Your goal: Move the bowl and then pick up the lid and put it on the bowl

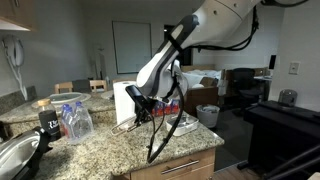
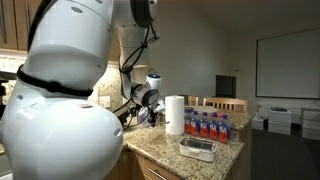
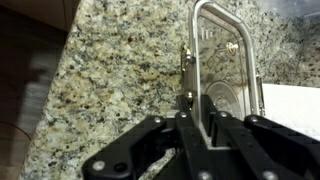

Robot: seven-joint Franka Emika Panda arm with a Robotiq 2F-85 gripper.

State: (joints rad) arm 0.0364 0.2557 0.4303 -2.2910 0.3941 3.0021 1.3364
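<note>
In the wrist view my gripper (image 3: 197,102) is shut on the left rim of the lid (image 3: 226,50), a thin clear rectangle with rounded corners, over the granite counter. The bowl (image 2: 197,149), a small shallow whitish-clear container, sits on the counter near its front edge, to the right of the paper towel roll and apart from the gripper (image 2: 150,112). In an exterior view the gripper (image 1: 141,107) hangs low over the counter beside the roll. I can make out the bowl in that view but not in the wrist view.
A white paper towel roll (image 2: 174,114) stands between the gripper and the bowl. A pack of water bottles (image 2: 213,127) is behind the bowl and shows in both exterior views (image 1: 72,119). A large metal bowl (image 1: 12,158) lies at the counter's end. Cables (image 1: 165,130) hang from the arm.
</note>
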